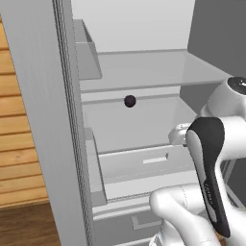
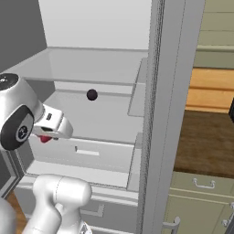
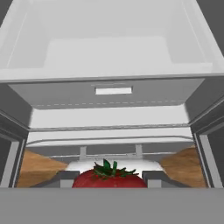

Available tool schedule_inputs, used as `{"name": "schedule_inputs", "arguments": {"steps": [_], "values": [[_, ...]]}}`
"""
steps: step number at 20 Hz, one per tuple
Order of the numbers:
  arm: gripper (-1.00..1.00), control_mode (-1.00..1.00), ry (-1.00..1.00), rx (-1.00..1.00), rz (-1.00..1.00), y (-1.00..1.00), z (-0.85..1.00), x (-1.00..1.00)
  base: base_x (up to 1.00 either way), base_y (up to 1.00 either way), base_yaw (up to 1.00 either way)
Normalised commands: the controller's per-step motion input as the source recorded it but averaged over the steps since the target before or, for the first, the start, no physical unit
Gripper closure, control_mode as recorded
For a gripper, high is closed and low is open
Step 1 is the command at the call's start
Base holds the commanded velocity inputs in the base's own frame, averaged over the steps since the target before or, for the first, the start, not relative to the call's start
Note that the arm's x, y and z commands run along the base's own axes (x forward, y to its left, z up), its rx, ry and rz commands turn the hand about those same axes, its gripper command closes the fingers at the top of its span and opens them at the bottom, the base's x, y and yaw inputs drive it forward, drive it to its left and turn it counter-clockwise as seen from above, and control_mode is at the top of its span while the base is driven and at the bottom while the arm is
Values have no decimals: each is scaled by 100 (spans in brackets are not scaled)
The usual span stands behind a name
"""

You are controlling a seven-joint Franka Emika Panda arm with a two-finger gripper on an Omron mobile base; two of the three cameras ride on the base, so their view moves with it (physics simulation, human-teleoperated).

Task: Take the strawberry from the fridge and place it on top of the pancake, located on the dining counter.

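Note:
The fridge (image 1: 62, 120) stands open, with pale shelves and a drawer (image 3: 113, 92) inside. My gripper (image 3: 109, 180) is shut on the strawberry (image 3: 109, 177), a bright red berry with a green leafy cap, held between the fingertips in front of the drawer. In the right base view the strawberry (image 2: 45, 138) peeks out red under the hand, at the left of the fridge (image 2: 169, 114) opening, level with the drawer front. The pancake and the dining counter are out of view.
A dark purple-black round fruit (image 1: 129, 101) (image 2: 92, 94) sits on the middle shelf, behind and above the hand. The fridge door edge rises close at the left in the left base view. A wood worktop (image 2: 205, 141) over green cabinets lies beyond the fridge wall.

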Motion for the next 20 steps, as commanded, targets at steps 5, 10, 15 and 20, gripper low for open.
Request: {"name": "schedule_inputs", "arguments": {"steps": [5,10,15,20], "values": [[100,-100,6,0,0,0,0,-54,0,0,0],[100,-100,-9,1,0,-2,-20,-17,0,0,0],[100,-100,-25,0,0,-5,-19,-2,0,0,0],[100,-100,-1,0,0,0,0,0,0,0,0]]}}
